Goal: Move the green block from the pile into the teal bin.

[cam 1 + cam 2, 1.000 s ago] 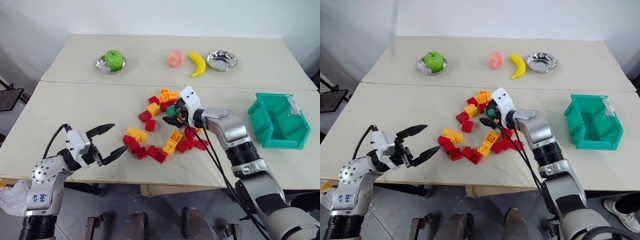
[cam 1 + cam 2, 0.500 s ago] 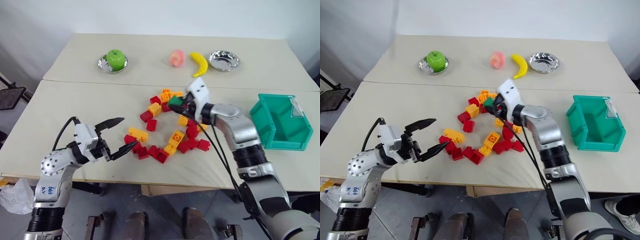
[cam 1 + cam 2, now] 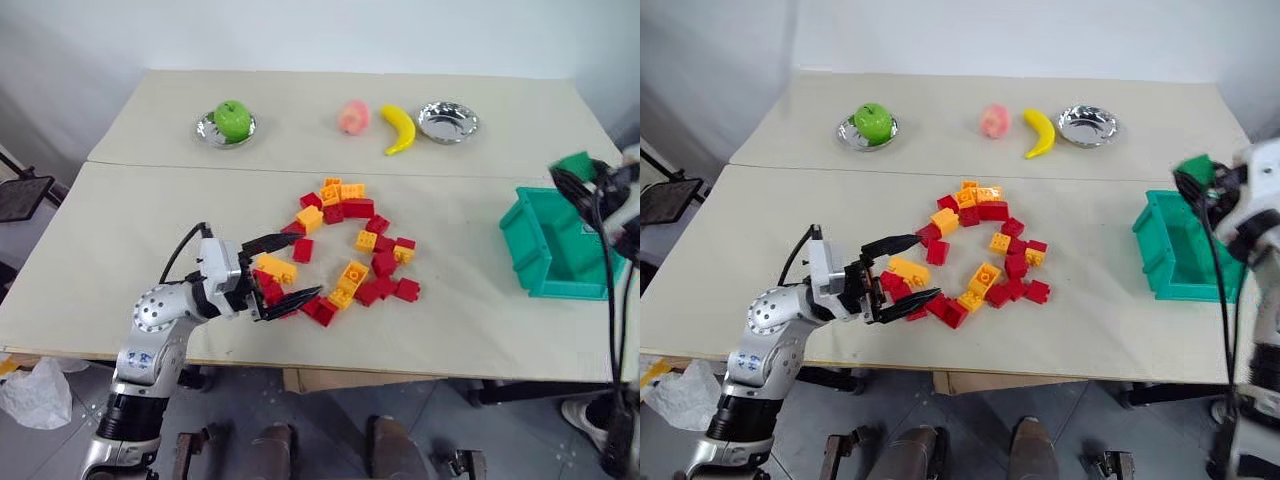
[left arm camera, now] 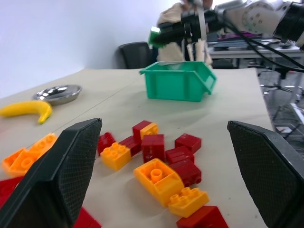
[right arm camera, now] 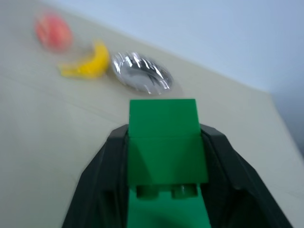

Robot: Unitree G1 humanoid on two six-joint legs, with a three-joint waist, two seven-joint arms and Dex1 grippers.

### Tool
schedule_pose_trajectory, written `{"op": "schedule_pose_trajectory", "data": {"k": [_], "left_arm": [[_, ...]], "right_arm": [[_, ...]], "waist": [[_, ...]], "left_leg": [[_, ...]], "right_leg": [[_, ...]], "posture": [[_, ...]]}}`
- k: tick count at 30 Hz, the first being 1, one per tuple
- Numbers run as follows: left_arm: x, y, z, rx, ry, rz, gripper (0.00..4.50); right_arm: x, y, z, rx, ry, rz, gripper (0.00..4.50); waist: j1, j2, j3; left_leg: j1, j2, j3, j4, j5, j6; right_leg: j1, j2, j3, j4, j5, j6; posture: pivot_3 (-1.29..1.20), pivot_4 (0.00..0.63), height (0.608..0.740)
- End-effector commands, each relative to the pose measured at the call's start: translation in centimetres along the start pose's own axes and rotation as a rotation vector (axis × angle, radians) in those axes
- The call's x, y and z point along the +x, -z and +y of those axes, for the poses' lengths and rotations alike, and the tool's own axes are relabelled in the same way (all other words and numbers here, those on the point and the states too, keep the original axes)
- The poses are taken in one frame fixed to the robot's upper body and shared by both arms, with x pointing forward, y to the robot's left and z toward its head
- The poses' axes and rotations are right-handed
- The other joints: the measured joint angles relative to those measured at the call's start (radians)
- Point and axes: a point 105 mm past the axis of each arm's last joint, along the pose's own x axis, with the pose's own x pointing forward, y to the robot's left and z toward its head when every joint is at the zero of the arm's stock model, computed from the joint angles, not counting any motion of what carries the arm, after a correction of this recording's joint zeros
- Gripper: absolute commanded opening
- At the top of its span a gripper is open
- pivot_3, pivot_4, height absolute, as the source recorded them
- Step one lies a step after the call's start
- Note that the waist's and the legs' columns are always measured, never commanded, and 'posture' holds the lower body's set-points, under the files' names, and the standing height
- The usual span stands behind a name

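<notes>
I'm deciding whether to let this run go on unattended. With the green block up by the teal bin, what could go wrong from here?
1. The right hand holds the green block above the far rim of the teal bin, not plainly over its cavity; released here, it might land outside.
2. The open left hand hovers well above the pile; any lower sweep could scatter red and orange bricks toward the table edge.

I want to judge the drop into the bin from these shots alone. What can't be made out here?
- Right wrist view: the teal bin's opening can't be made out.
- Eye views: the frame edge cuts off the right gripper, so its place over the bin is unclear.
- Bin's white label: too small to read.
</notes>
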Motion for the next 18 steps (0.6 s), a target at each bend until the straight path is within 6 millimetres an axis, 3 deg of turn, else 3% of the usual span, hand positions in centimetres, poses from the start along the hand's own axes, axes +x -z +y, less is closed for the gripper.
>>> {"op": "schedule_pose_trajectory", "data": {"k": [1,5,10,14,16,18], "left_arm": [[-0.4,-0.2,0.4,0.015,0.016,0.0,4.5],[-0.7,-0.1,0.9,0.021,0.016,0.01,4.5],[-1.3,0.0,1.4,0.013,-0.024,0.023,4.5],[-2.1,-0.2,2.5,0.009,-0.099,0.026,4.5],[-3.0,-0.2,3.2,0.004,-0.151,0.043,4.5],[-4.3,-0.2,4.2,0.009,-0.225,0.066,4.5]], "right_arm": [[-1.1,-0.2,-1.8,-0.031,0.068,-0.019,1.53],[-1.2,1.6,-1.4,0.03,0.065,0.024,1.53],[-0.9,1.9,-1.7,0.069,0.08,-0.005,3.16],[-0.7,1.2,-1.2,0.049,0.029,-0.035,4.48],[-0.7,-0.1,-0.5,0.014,-0.022,-0.111,4.48],[-0.9,-2.6,1.9,0.046,-0.167,-0.254,4.48]], "waist": [[-0.005,0.0,0.0],[-0.012,0.0,0.0],[-0.007,0.0,0.0],[-0.007,0.0,0.0],[-0.007,0.0,0.0],[-0.009,0.0,0.0]], "left_leg": [[0.0,0.0,0.001,0.0,0.0,0.0],[0.001,0.001,0.002,0.001,0.0,0.0],[0.0,0.001,0.001,0.003,0.0,0.0],[0.0,0.001,0.001,0.003,0.0,0.001],[0.0,0.001,0.001,0.003,0.0,0.001],[0.0,0.001,0.001,0.003,0.0,0.001]], "right_leg": [[0.0,0.0,0.0,0.0,0.0,0.0],[0.0,0.001,0.001,0.0,0.0,0.001],[0.0,0.0,0.001,0.0,0.0,0.001],[0.001,0.0,0.001,0.0,0.001,0.001],[0.001,0.0,0.001,0.0,0.001,0.001],[0.001,0.0,0.001,0.0,0.001,0.001]], "posture": [[0.0,0.15,0.74],[0.0,0.15,0.74],[0.0,0.15,0.74],[0.0,0.15,0.74],[0.0,0.15,0.74],[0.0,0.15,0.74]]}}
